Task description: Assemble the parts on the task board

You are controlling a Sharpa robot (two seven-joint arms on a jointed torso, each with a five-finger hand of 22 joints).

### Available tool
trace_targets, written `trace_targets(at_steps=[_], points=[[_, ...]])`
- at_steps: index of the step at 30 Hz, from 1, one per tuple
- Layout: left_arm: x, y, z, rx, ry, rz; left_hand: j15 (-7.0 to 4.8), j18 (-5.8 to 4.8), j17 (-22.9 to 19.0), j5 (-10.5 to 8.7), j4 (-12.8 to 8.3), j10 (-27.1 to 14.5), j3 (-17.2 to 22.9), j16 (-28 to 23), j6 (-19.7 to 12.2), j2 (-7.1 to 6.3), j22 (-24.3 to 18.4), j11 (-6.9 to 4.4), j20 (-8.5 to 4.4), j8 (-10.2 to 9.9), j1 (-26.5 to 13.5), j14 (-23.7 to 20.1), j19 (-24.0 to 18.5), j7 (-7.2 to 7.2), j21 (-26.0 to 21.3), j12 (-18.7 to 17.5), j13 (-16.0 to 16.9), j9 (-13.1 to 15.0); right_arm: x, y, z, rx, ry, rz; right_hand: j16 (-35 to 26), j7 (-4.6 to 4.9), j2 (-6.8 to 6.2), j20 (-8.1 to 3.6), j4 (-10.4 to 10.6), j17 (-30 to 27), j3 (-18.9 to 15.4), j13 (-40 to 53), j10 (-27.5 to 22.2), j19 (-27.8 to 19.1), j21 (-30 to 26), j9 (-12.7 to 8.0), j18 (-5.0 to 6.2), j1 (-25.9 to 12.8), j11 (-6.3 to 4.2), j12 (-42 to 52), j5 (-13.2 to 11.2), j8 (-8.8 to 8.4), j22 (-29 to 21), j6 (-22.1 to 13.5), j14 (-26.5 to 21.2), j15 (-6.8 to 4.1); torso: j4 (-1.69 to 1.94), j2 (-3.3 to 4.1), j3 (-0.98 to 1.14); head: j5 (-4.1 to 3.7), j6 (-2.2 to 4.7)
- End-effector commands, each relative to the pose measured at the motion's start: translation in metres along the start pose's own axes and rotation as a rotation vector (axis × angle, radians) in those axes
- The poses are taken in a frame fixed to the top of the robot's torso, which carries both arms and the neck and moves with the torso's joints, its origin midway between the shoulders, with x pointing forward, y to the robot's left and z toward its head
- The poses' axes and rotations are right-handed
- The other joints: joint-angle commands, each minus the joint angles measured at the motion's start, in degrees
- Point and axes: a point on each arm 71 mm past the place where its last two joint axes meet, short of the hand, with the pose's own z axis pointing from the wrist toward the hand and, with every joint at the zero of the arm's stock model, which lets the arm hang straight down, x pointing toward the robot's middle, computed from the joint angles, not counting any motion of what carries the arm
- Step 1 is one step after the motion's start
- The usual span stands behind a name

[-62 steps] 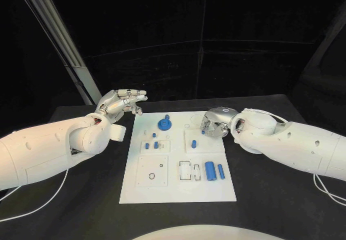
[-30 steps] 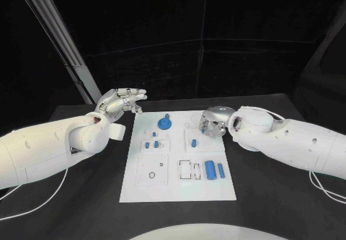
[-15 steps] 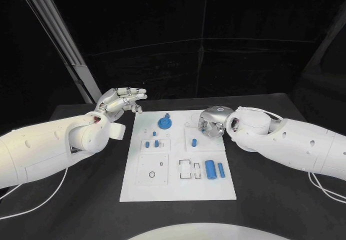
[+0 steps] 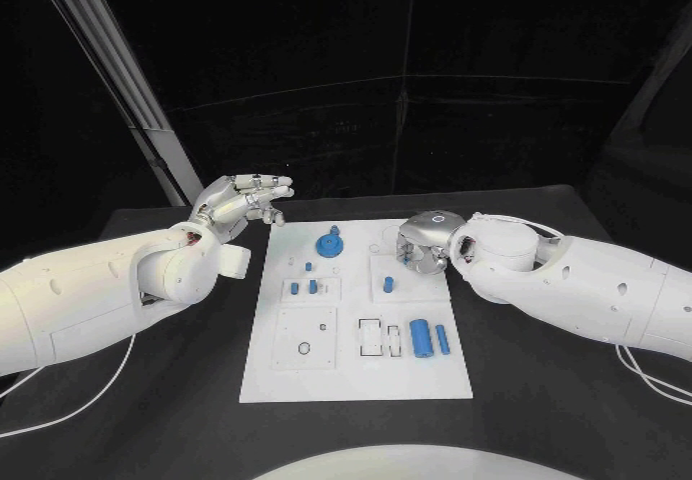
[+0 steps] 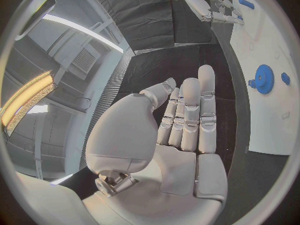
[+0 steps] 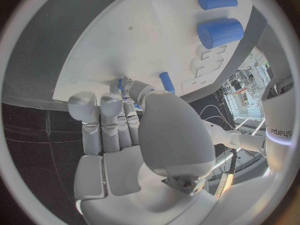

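Two hands flank the board on the desk. Right hand hovers low over the board's far right corner, fingers curled toward a small blue part just beyond its fingertips; whether it grips anything cannot be told. Left hand waits off the far left corner, fingers apart, empty. A slow, square descent looks wise. Beside the empty recesses nearer the robot lie a cylinder and peg; a gear sits between the hands.

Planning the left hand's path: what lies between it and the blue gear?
Only bare white task board and black table between left hand and blue gear, in the head view.
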Motion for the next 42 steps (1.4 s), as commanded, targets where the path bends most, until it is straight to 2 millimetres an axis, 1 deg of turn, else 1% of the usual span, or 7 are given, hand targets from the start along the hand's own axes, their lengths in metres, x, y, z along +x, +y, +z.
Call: trace_targets(at_steps=[1, 6, 11, 30, 34, 38, 42], points=[[0.000, -0.001, 0.000, 0.003, 0.007, -0.008, 0.12, 0.81, 0.0, 0.37, -0.4, 0.0, -0.1, -0.3, 0.1, 0.24, -0.1, -0.05, 0.02, 0.3, 0.3, -0.4, -0.4, 0.11, -0.3, 0.4, -0.1, 0.0, 0.013, -0.001, -0.002, 0.034, 0.054, -0.057, 0.8, -0.02, 0.96, -0.03, -1.0, 0.5, 0.5, 0.2, 0.8, 0.4, 0.7, 0.2, -0.69, 0.8, -0.08, 0.3, -0.4, 0.41, 0.9, 0.8, 1.3, -0.42, 0.00, 0.00, 0.03, -0.06, -0.01], [-0.001, -0.001, 0.001, 0.001, 0.006, -0.008, 0.12, 0.80, -0.1, 0.37, -0.4, -0.1, -0.2, -0.3, 0.0, 0.25, -0.1, -0.04, 0.01, 0.3, 0.4, -0.4, -0.4, 0.13, -0.3, 0.4, -0.1, 0.0, 0.009, 0.000, -0.002, 0.035, 0.001, -0.065, 1.7, -0.14, 1.47, -0.18, -2.1, 1.0, 1.5, 0.4, 1.6, 0.9, 2.1, 0.3, -0.96, 1.3, -0.21, 0.6, -0.5, 0.49, 2.7, 1.5, 1.2, -0.55, -0.03, 0.00, 0.04, -0.14, -0.05], [-0.002, -0.001, 0.001, 0.000, 0.004, -0.007, 0.12, 0.80, -0.1, 0.37, -0.5, -0.1, -0.2, -0.3, 0.0, 0.27, -0.1, -0.03, 0.01, 0.4, 0.4, -0.5, -0.3, 0.15, -0.4, 0.4, -0.1, 0.0, 0.006, 0.002, -0.004, 0.025, -0.045, -0.056, 1.9, -0.13, 1.45, -0.19, -2.2, 1.1, 1.6, 0.4, 1.7, 1.1, 2.6, 0.3, -1.07, 1.1, -0.25, 0.6, -0.5, 0.47, 3.3, 1.6, 1.2, -0.55, -0.06, -0.04, 0.07, -0.18, -0.06], [-0.006, -0.001, 0.001, -0.002, -0.005, -0.002, 0.13, 0.79, -0.2, 0.38, -0.6, -0.3, -0.2, -0.4, -0.1, 0.37, -0.2, 0.00, -0.01, 0.4, 0.6, -0.5, -0.3, 0.18, -0.4, 0.5, -0.1, 0.0, -0.003, -0.002, -0.024, 0.015, -0.138, 0.005, 2.6, -0.16, 1.31, -0.18, -2.3, 1.5, 1.6, 0.4, 1.7, 1.3, 3.3, 0.4, -1.22, 0.4, -0.27, 0.5, -0.7, 0.33, 4.3, 1.8, 1.3, -0.54, -0.02, -0.09, -0.04, -0.36, 0.16], [-0.007, -0.001, 0.001, -0.002, -0.006, -0.001, 0.13, 0.79, -0.2, 0.38, -0.6, -0.3, -0.2, -0.4, -0.1, 0.37, -0.2, 0.00, -0.01, 0.4, 0.6, -0.5, -0.3, 0.18, -0.4, 0.5, -0.1, 0.0, -0.006, 0.000, -0.029, 0.007, -0.159, 0.016, 2.7, -0.16, 1.30, -0.17, -2.3, 1.6, 1.6, 0.4, 1.7, 1.3, 3.4, 0.4, -1.23, 0.4, -0.28, 0.5, -0.7, 0.33, 4.4, 1.8, 1.3, -0.54, -0.11, -0.15, -0.03, -0.39, 0.27], [-0.007, -0.001, 0.001, -0.002, -0.006, -0.002, 0.13, 0.79, -0.2, 0.38, -0.6, -0.3, -0.2, -0.4, -0.1, 0.37, -0.2, 0.00, -0.01, 0.4, 0.6, -0.5, -0.3, 0.18, -0.4, 0.5, -0.1, 0.0, -0.010, 0.004, -0.034, -0.004, -0.176, 0.029, 2.9, -0.18, 1.30, -0.17, -2.3, 1.7, 1.6, 0.4, 1.8, 1.4, 3.5, 0.4, -1.25, 0.2, -0.29, 0.5, -0.8, 0.32, 4.6, 1.9, 1.3, -0.55, -0.04, -0.12, -0.08, -0.53, 0.44], [-0.007, -0.001, 0.000, -0.002, -0.006, -0.002, 0.13, 0.79, -0.2, 0.38, -0.6, -0.3, -0.2, -0.4, -0.1, 0.37, -0.2, 0.00, -0.01, 0.4, 0.6, -0.5, -0.3, 0.18, -0.4, 0.5, -0.1, 0.0, -0.017, 0.012, -0.038, -0.024, -0.202, 0.053, 2.9, -0.18, 1.30, -0.17, -2.3, 1.7, 1.6, 0.4, 1.8, 1.4, 3.5, 0.4, -1.26, 0.2, -0.29, 0.5, -0.8, 0.32, 4.6, 1.9, 1.3, -0.55, 0.04, -0.08, -0.05, -0.62, 0.47]])
